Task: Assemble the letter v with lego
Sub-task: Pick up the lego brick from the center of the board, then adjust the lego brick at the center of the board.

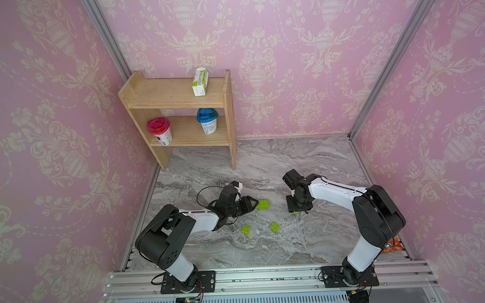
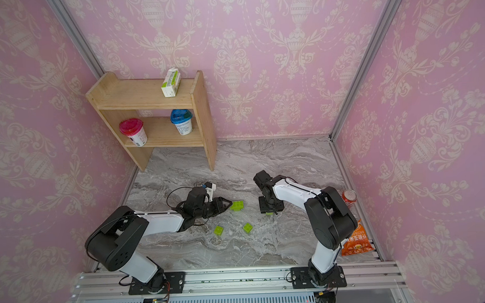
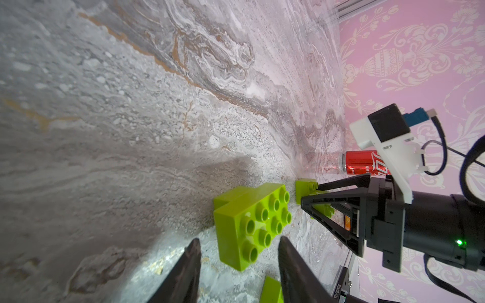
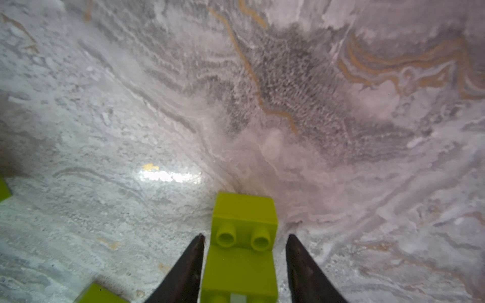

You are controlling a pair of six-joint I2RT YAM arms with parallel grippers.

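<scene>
two black fingers of the right gripper (image 4: 245, 236) stand apart on either side of a small stack of joined lime bricks (image 4: 245, 210). a thin gap shows at each flank, so the gripper straddles the stack without pinching it. the stack sits on the marble table (image 1: 264, 162), right of centre.

the left gripper (image 3: 238, 238) reaches in low from the left with its jaws likewise parted. the near end of the long brick (image 3: 252, 225) lies between the tips, studs facing sideways, and no pad is seen pressing on it. a second brick seems to be joined to its far side. the long brick lies near the middle of the table, just left of the stack and apart from it.

two loose square bricks (image 1: 246, 229) (image 1: 274, 226) wait nearer the rail. a cola can (image 2: 349, 197) and a snack bag (image 2: 355, 241) sit at the right edge, well clear.

nothing on the table reads as the letter yet. the step in hand looks like taking a hold on each piece in order to mate them. to do it well, centre each piece before closing, since an off-centre squeeze would spin so light a brick. grip the smooth flanks, not the studs. lift only once both holds are square, then line studs up with sockets and press straight together.
</scene>
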